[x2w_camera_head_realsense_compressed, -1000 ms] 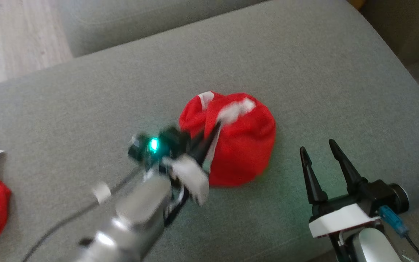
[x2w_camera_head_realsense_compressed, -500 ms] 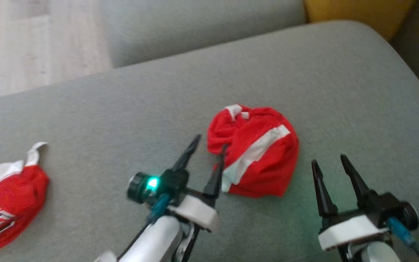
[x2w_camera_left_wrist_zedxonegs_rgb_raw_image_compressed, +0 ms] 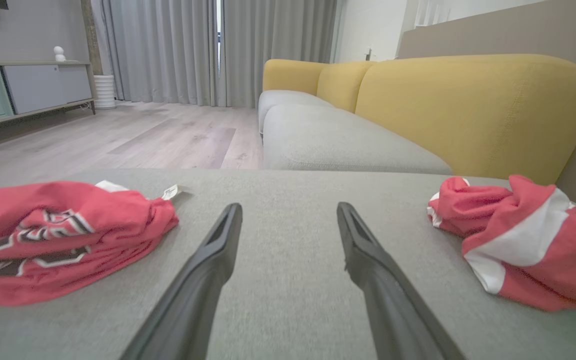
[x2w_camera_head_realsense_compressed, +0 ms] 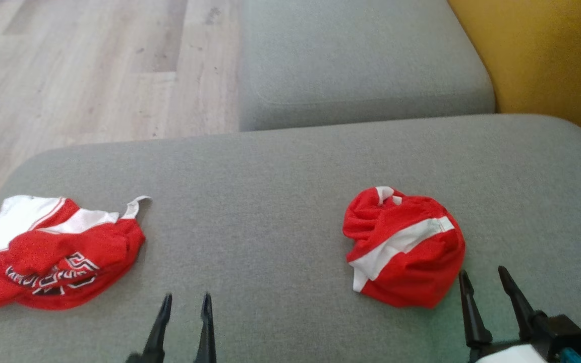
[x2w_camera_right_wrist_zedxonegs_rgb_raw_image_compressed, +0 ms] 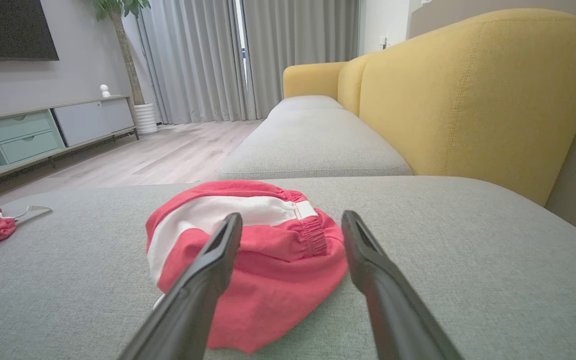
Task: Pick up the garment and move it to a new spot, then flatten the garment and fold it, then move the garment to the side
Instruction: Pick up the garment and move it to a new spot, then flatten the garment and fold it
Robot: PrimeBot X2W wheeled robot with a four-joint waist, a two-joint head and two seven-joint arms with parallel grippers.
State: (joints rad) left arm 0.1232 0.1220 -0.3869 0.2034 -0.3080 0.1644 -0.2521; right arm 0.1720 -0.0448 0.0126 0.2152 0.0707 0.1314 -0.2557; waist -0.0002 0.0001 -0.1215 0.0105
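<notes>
garment: bunched on sofa cushion, free, seems ready for flattening | left tool: open, empty | right tool: open, empty, just beside garment

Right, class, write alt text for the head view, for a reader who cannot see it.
Two red-and-white garments lie apart on a grey cushion: left garment, right garment. The left gripper and right gripper rise from the bottom edge, both open.
</notes>
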